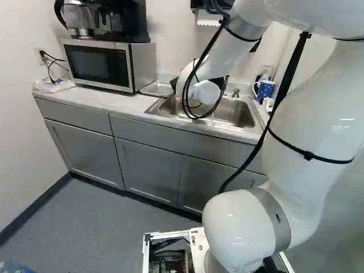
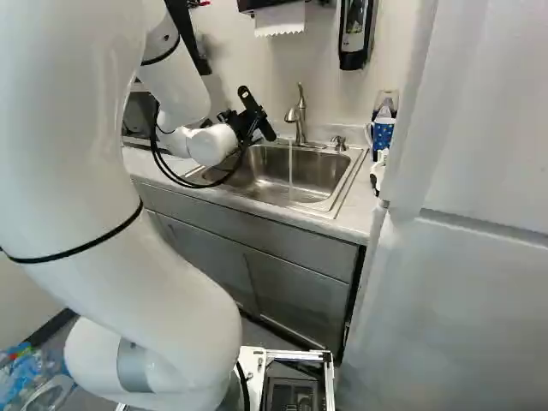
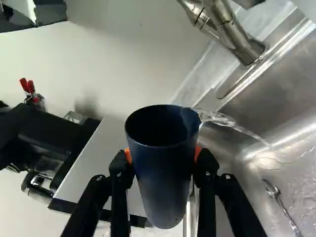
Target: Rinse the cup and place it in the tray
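Two-finger gripper [image 3: 163, 155] had the dark blue cup [image 3: 165, 185] clamped between its pads. Open mouth sat clear of the pads; water [image 3: 219, 119] met the rim on the sink [image 3: 279, 94] side. Draining likely needed a tip that way.

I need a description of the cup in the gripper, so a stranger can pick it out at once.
Find the steel sink in the counter, with water running from its faucet. Close by, the black gripper holds a tapered cup. It is plain dark blue and shows no handle, unlike the white-spotted blue mug beside the sink.
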Available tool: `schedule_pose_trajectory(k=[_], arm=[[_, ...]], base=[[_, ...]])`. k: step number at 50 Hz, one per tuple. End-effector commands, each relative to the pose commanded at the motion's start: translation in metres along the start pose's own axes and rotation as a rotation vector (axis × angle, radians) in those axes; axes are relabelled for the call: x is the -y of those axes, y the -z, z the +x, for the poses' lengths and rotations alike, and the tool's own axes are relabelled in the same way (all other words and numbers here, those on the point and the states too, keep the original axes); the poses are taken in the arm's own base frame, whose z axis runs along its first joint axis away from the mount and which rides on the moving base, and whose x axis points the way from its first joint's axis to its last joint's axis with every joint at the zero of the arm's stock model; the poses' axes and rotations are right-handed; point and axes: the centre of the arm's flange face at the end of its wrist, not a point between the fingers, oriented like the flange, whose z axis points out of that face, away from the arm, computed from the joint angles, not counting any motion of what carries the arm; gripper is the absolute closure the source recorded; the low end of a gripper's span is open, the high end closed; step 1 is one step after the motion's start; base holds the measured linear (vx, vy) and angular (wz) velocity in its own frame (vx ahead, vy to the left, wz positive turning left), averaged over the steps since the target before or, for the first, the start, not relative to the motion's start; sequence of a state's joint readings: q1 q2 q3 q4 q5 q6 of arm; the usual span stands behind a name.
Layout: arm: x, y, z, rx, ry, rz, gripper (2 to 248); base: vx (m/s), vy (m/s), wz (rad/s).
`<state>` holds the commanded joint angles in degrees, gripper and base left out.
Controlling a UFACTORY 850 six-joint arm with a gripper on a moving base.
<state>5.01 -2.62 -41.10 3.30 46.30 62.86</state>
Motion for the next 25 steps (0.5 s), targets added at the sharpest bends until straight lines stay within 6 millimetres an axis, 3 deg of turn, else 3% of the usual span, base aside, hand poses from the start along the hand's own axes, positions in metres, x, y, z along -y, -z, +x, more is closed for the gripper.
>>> schedule_pose_trajectory(k=[25], arm=[[0.0, 0.0, 0.0, 0.0, -0.263, 0.0, 125]], base=[[0.0, 0.0, 0.0]])
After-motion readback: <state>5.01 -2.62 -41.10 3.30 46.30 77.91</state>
